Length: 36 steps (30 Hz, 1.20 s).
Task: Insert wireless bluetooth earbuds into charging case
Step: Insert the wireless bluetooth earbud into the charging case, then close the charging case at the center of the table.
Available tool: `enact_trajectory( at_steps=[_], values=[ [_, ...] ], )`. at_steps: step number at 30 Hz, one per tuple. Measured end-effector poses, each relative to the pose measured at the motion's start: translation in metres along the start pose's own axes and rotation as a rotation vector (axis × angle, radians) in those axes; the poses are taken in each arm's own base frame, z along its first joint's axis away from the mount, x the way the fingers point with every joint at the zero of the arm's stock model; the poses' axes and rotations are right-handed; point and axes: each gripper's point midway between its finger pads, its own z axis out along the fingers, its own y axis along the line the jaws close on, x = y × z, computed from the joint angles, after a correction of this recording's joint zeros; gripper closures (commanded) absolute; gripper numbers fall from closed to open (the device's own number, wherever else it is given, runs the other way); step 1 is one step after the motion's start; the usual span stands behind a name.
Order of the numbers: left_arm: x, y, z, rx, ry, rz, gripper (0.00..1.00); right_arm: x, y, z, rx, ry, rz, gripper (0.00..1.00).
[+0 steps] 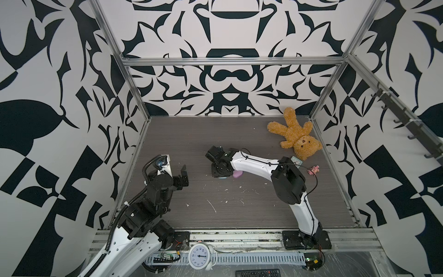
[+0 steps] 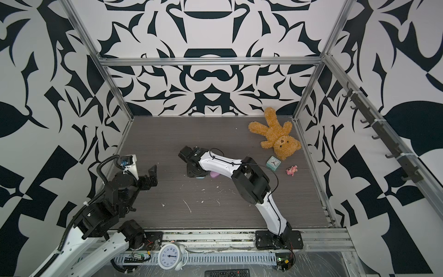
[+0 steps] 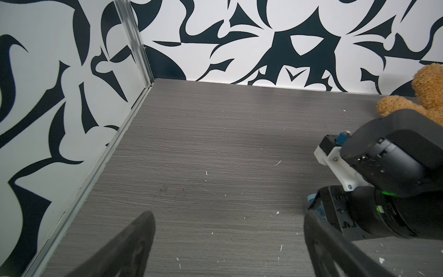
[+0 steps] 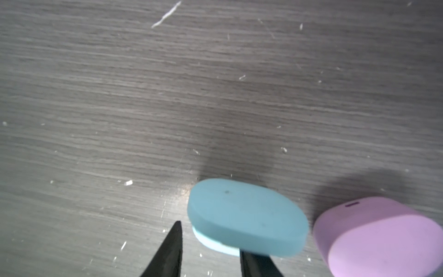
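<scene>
Right gripper (image 4: 209, 237) narrowly parted, empty; blue case (image 4: 247, 218) just ahead, long axis crosswise; left gripper (image 3: 229, 213) wide, well apart.

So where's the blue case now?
The blue case lies mid-table beside the pink case, at the tips of the right pincer, in the right wrist view.

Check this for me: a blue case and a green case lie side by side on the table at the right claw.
Wrong colour: it is a pink case, not green. The right wrist view shows it beside the blue case at the right claw.
</scene>
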Motion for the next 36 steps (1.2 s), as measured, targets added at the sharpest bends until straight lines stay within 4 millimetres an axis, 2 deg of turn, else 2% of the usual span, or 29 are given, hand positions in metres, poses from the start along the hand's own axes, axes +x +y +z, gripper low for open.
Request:
enact_trajectory(
  at_steps=[7, 16, 17, 22, 27, 30, 33, 36],
  values=[
    [0.0, 0.0, 0.0, 0.0, 0.0, 0.0, 0.01, -0.01, 0.01, -0.037, -0.074, -0.048, -0.006, 0.45],
    [0.001, -0.002, 0.0, 0.013, 0.004, 0.001, 0.01, -0.018, 0.018, -0.084, -0.184, -0.131, -0.09, 0.11],
    [0.001, -0.004, 0.0, 0.022, 0.007, 0.002, 0.01, -0.022, 0.019, -0.09, -0.199, -0.152, -0.106, 0.0],
    [0.006, -0.021, -0.001, 0.121, 0.038, 0.017, 0.01, -0.038, 0.022, -0.109, -0.273, -0.2, -0.175, 0.0],
    [0.02, -0.05, 0.002, 0.26, 0.117, 0.051, 0.01, -0.058, 0.007, -0.105, -0.314, -0.196, -0.18, 0.0],
    [0.034, -0.067, 0.004, 0.339, 0.185, 0.07, 0.01, -0.066, 0.0, -0.095, -0.343, -0.174, -0.18, 0.0],
    [0.044, -0.082, 0.004, 0.408, 0.237, 0.084, 0.01, -0.067, -0.006, -0.079, -0.353, -0.135, -0.182, 0.0],
    [0.052, -0.093, 0.003, 0.469, 0.281, 0.093, 0.01, -0.059, -0.006, -0.058, -0.359, -0.078, -0.191, 0.0]
  ],
)
